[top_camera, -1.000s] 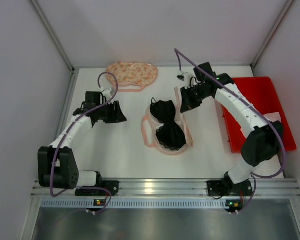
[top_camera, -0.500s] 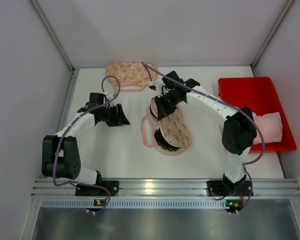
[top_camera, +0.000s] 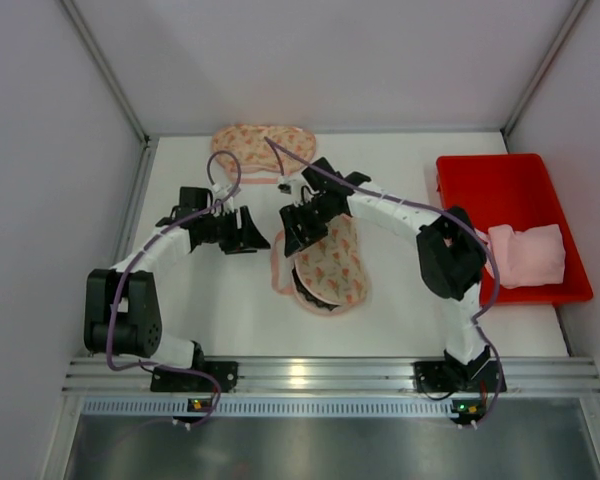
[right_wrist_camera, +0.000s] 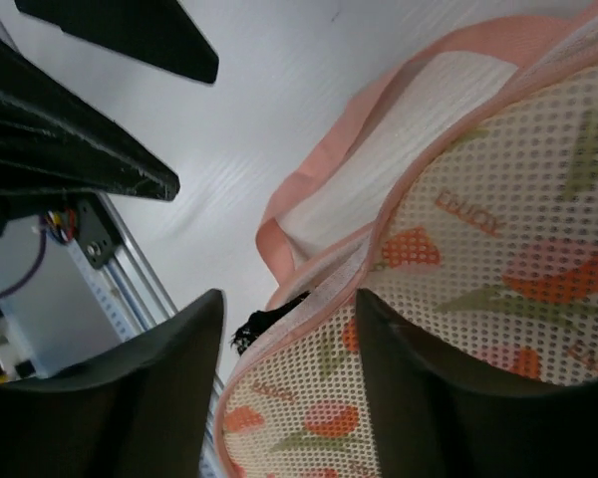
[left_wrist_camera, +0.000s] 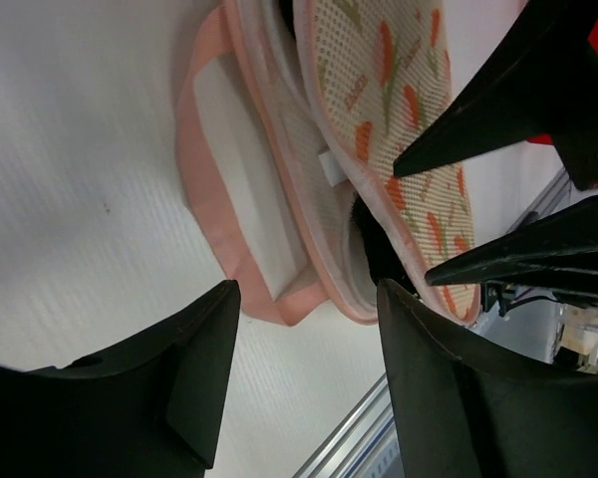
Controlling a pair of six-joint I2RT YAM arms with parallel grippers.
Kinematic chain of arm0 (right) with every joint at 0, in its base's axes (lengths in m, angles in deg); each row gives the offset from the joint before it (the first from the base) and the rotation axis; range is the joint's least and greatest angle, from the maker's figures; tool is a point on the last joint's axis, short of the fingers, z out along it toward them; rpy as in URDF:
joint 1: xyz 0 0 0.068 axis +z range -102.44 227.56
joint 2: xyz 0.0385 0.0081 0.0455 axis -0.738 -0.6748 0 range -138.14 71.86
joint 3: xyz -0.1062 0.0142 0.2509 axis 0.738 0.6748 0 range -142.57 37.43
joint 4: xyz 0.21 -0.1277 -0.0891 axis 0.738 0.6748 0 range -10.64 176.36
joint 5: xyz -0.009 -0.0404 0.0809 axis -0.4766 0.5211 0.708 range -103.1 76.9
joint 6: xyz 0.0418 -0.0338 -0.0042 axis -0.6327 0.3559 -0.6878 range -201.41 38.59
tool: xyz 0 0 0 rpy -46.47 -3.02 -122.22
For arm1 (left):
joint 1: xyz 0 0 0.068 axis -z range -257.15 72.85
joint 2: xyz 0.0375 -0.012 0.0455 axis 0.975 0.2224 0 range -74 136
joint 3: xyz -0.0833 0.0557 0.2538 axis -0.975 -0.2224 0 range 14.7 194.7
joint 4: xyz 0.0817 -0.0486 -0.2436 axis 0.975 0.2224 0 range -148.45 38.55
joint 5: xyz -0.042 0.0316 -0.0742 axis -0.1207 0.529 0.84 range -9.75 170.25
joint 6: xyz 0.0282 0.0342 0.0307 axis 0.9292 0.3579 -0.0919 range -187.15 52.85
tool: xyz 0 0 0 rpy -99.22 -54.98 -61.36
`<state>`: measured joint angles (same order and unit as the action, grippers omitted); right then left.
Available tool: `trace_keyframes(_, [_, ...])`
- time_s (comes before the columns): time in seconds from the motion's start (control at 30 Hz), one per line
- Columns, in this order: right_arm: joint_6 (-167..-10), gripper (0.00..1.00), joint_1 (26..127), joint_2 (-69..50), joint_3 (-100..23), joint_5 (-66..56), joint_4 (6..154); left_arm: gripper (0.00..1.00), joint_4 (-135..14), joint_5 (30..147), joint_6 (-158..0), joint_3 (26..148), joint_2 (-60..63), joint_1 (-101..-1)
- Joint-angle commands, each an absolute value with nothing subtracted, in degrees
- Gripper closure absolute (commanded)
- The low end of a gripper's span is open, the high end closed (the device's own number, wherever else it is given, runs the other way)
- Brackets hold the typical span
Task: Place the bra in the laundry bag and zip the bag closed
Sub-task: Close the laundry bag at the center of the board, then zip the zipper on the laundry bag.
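The laundry bag [top_camera: 332, 262], peach mesh with a tulip print and a pink rim, lies mid-table with its printed flap folded over the bra. Only a black edge of the bra [top_camera: 307, 291] peeks out at the bag's lower left. My right gripper [top_camera: 298, 222] hovers open over the bag's upper left corner. The right wrist view shows the mesh flap [right_wrist_camera: 458, 299] under the spread jaws and black lace [right_wrist_camera: 264, 324] at the opening. My left gripper [top_camera: 252, 236] stands open just left of the bag, holding nothing. Its own view shows the pink rim [left_wrist_camera: 211, 149] and the bra [left_wrist_camera: 374, 244].
A second printed laundry bag [top_camera: 265, 148] lies at the back of the table. A red bin [top_camera: 500, 185] stands at the right with a folded pink cloth [top_camera: 526, 255] in it. Grey walls close in the left, back and right sides.
My right arm swung left, drawing the printed flap over the black bra, then its jaws opened. The bag slid slightly left. My left gripper edged toward the bag and opened wider.
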<state>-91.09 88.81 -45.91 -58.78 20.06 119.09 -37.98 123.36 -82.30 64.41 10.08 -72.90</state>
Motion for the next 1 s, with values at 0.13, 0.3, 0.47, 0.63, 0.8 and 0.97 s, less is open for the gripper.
trace_keyframes(0.13, [-92.5, 0.32, 76.6, -29.0, -54.0, 23.3, 114.8, 0.38, -45.2, 127.1, -86.7, 64.7, 7.7, -69.5])
trace_keyframes(0.3, [-91.3, 0.31, 66.6, -25.3, -43.8, 22.3, 114.8, 0.43, -45.5, 123.8, -87.5, 68.2, 11.5, -64.3])
trace_keyframes(0.47, [-92.0, 0.3, 60.8, -23.3, -36.1, 23.1, 110.0, 0.46, -46.8, 121.6, -91.8, 69.3, 16.7, -60.5])
trace_keyframes(0.63, [-89.2, 0.2, 60.1, -20.7, -35.3, 13.0, 108.0, 0.48, -47.3, 120.9, -93.2, 71.3, 20.0, -59.0])
trace_keyframes(0.8, [-82.6, 0.01, 60.0, -17.3, -37.2, 2.9, 105.1, 0.46, -47.4, 120.4, -94.7, 72.9, 21.4, -57.8])
trace_keyframes(0.97, [-82.0, 0.01, 59.9, -15.6, -39.3, -6.8, 103.5, 0.58, -47.2, 120.1, -94.4, 73.4, 22.2, -57.5])
